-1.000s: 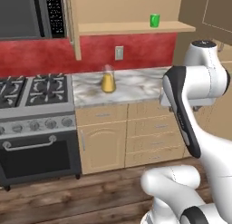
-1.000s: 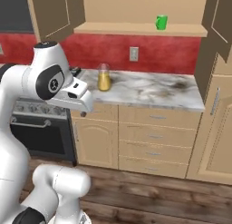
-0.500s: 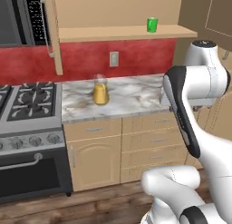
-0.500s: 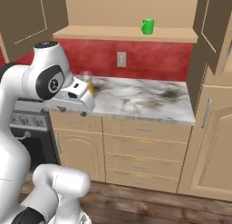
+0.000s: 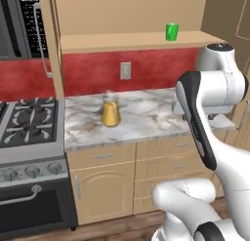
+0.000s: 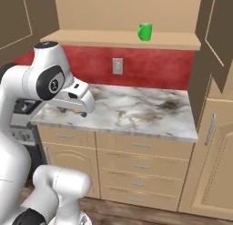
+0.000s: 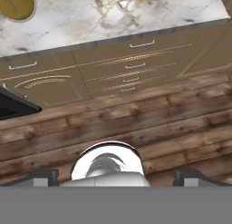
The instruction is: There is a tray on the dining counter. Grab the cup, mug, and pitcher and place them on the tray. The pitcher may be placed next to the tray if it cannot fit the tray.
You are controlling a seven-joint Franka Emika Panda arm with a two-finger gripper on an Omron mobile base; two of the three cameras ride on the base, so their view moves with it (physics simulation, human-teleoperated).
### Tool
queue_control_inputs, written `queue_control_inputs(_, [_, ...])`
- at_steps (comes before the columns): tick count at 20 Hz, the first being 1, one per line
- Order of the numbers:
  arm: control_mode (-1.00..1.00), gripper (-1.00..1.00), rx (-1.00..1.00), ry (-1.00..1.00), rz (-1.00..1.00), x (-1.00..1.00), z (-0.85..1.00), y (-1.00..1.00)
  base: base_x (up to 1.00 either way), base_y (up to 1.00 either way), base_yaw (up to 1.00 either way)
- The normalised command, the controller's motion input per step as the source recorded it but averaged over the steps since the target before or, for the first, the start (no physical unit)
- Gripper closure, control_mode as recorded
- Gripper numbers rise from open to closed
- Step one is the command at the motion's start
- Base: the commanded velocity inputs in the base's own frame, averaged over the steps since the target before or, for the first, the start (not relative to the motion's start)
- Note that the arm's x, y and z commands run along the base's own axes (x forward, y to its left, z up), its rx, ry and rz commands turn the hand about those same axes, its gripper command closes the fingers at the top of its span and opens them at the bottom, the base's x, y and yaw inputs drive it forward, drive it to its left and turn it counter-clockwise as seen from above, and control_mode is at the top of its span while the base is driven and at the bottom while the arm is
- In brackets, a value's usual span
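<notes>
Gripper [image 7: 116, 175], hand view: fingertips spread wide at 6 o'clock, holding nothing, aimed at the wood floor [image 7: 136, 123], with the pitcher [image 7: 16, 4] at 11 o'clock. Left base view: the base has driven closer since a second ago, bringing the pitcher [image 5: 111, 108] on the cabinet countertop [image 5: 146, 115] toward centre, the mug [image 5: 171, 31] on the shelf [image 5: 127, 40] at 1 o'clock, the stove [image 5: 27, 120] at 9 o'clock. Right base view: the mug [image 6: 145, 32] sits at 12 o'clock; the arm's forearm crosses before the countertop [image 6: 136, 110], and pickup likely awaits.

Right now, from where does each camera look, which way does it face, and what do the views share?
Left base view: behind the arm's left, facing the marble counter, pitcher and stove; arm at right.
Right base view: behind the arm's right, facing the same counter; arm at left.
Hand view: looks down at drawers and wood floor; open gripper at bottom.
Both base views share the green mug on the shelf.
</notes>
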Motion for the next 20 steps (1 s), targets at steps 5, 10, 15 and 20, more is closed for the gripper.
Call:
queue_control_inputs(5, [1.0, -1.0, 0.0, 0.0, 0.0, 0.0, 0.0, 0.0, 0.57, -0.14, -0.02])
queue_control_inputs(10, [1.0, -1.0, 0.0, 0.0, 0.0, 0.0, 0.0, 0.0, 0.6, -0.17, -0.01])
queue_control_inputs(15, [1.0, -1.0, 0.0, 0.0, 0.0, 0.0, 0.0, 0.0, 0.6, -0.22, 0.0])
queue_control_inputs(20, [1.0, -1.0, 0.0, 0.0, 0.0, 0.0, 0.0, 0.0, 0.5, -0.27, -0.02])
